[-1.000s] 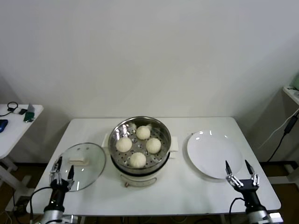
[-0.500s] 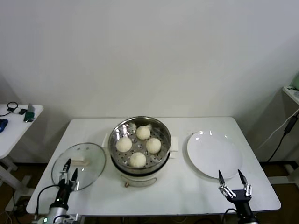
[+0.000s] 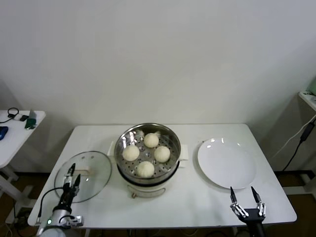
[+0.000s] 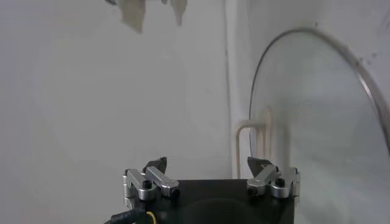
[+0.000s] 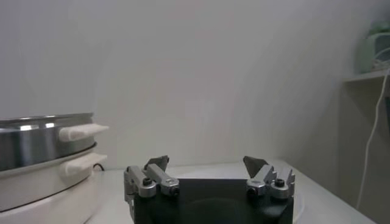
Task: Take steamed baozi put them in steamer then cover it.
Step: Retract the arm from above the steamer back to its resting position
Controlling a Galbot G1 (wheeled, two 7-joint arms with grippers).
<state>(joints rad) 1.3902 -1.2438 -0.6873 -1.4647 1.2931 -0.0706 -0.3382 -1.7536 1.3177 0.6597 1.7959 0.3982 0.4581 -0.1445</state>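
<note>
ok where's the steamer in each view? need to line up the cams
Head view: the steamer sits mid-table with four buns inside, between the glass lid and the white plate.
Left wrist view: its white side handles show at the top edge, besides the glass lid.
Right wrist view: its steel wall and white side handle sit at the picture's edge.
Shared landmark: the white table, in all three.

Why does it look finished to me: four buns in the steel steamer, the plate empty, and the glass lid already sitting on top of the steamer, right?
Not quite. The glass lid is not on the steamer; it lies flat on the table beside it, on the robot's left, as the head view shows. The four buns are in the steamer and the plate is empty, as you said.
</note>
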